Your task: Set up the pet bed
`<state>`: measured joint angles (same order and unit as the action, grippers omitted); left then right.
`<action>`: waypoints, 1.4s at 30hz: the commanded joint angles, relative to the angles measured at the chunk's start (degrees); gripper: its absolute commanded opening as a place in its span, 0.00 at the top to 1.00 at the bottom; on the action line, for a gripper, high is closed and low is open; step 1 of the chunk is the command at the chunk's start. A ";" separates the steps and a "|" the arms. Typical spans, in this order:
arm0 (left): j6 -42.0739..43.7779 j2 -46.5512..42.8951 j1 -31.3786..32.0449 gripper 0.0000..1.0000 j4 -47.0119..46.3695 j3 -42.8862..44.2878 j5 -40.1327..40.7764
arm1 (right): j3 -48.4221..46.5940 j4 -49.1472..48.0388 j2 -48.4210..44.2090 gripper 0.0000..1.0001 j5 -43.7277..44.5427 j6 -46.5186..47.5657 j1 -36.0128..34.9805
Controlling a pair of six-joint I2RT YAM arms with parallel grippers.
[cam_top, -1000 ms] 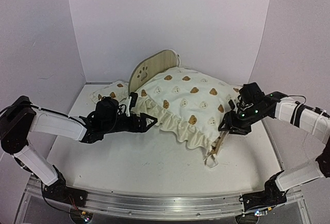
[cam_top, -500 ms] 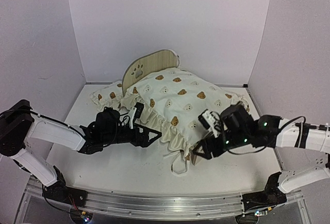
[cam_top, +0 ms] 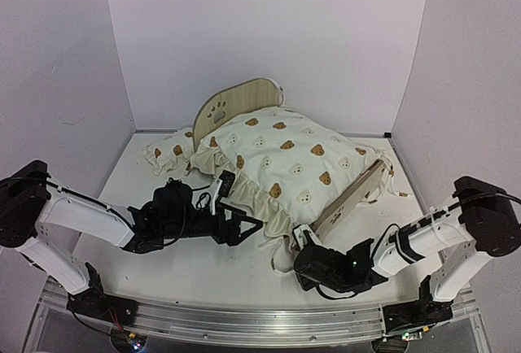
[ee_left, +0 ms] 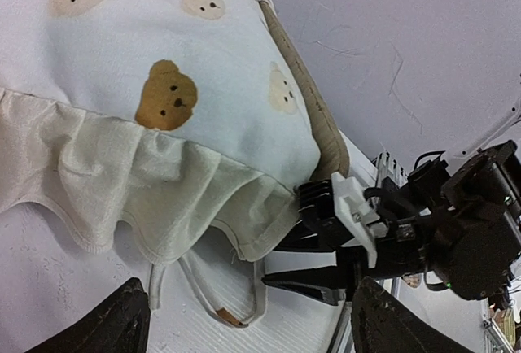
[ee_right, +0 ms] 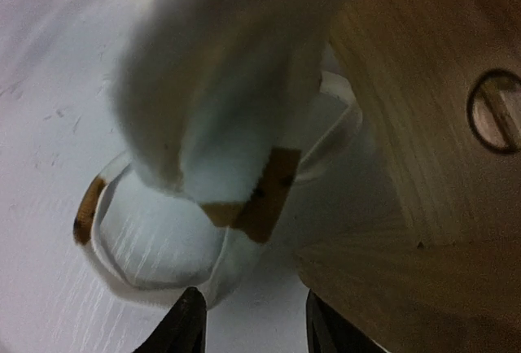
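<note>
While the bed (cam_top: 244, 97) is standing toward the back of the surface (cam_top: 195, 276) in the top view, its headboard is rising at the rear and its footboard is tilting at the front right. A cushion (cam_top: 285, 154) is lying over it, with the ruffle hanging off the near side. A pillow (cam_top: 172, 150) is sitting just beside the headboard on the left. The left tool (cam_top: 248, 229) is reaching in low from the left, near the ruffle. The right tool (cam_top: 299, 249) is lying low, just below the footboard's near corner.

Seen from the left wrist, the left tool (ee_left: 252, 304) is gaping wide and gripping nothing, and a tie (ee_left: 203, 280) is looping on the surface ahead of it. Opposite, the right tool (ee_left: 297, 239) is pointing at the ruffle's corner with its jaws apart and empty.

Seen from the right wrist, the right tool (ee_right: 254, 320) is standing partly open and holding nothing. The blurred ruffle and tie (ee_right: 106, 207) are hanging just ahead, and the bed's wooden footboard (ee_right: 407, 150) is filling the right side.
</note>
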<state>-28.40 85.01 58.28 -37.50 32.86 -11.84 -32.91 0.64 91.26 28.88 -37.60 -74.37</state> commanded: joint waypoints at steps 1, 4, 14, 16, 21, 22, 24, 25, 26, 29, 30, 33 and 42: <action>0.50 -4.60 0.59 0.16 -3.77 -0.75 1.34 | -0.25 -13.79 2.73 0.69 8.04 -1.61 -0.41; 0.00 -6.93 0.63 0.16 -3.73 -2.33 2.95 | -0.25 -18.20 3.10 0.85 6.97 0.73 -0.68; 1.63 -1.03 0.61 0.16 -4.35 2.11 -4.68 | -4.40 6.62 -16.07 1.00 -1.91 1.10 -1.04; 2.57 0.51 0.61 0.18 -4.50 3.65 -6.49 | -5.52 9.94 -20.40 1.00 -3.57 3.07 -0.92; 2.32 3.38 0.69 0.20 -5.80 5.56 -6.80 | -6.34 14.07 -21.70 1.00 -9.79 2.65 1.39; 2.25 3.78 0.69 0.20 -5.98 5.55 -6.94 | -4.95 12.07 -20.95 0.97 -10.75 1.66 1.42; 1.90 4.49 0.69 0.19 -6.21 5.55 -6.90 | -2.86 7.39 -18.60 0.82 -11.56 1.40 1.42; 1.68 4.66 0.69 0.17 -6.19 5.46 -6.85 | -2.37 5.73 -17.08 0.75 -10.45 0.83 1.41; 1.42 4.76 0.69 0.16 -6.27 5.27 -6.80 | -2.07 4.55 -15.30 0.70 -8.47 -0.39 1.42; 0.92 4.88 0.78 0.16 -6.30 4.57 -6.37 | -1.39 0.19 -10.94 0.58 -4.60 -3.66 1.20; 0.95 5.07 0.78 0.15 -6.33 4.24 -5.64 | -0.74 -1.95 -9.91 0.55 -2.67 -6.18 1.11; 1.05 4.91 0.77 0.16 -6.33 2.83 -3.63 | 2.00 -8.53 -6.60 0.51 0.80 -11.41 0.94; 0.85 0.33 0.78 0.15 -6.35 -1.05 -1.48 | 2.28 -12.39 2.18 0.49 7.13 -26.25 -0.28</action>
<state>-27.24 89.36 58.87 -40.56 32.95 -15.31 -30.74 -9.65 89.27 33.12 -51.40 -76.07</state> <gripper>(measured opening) 0.845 0.516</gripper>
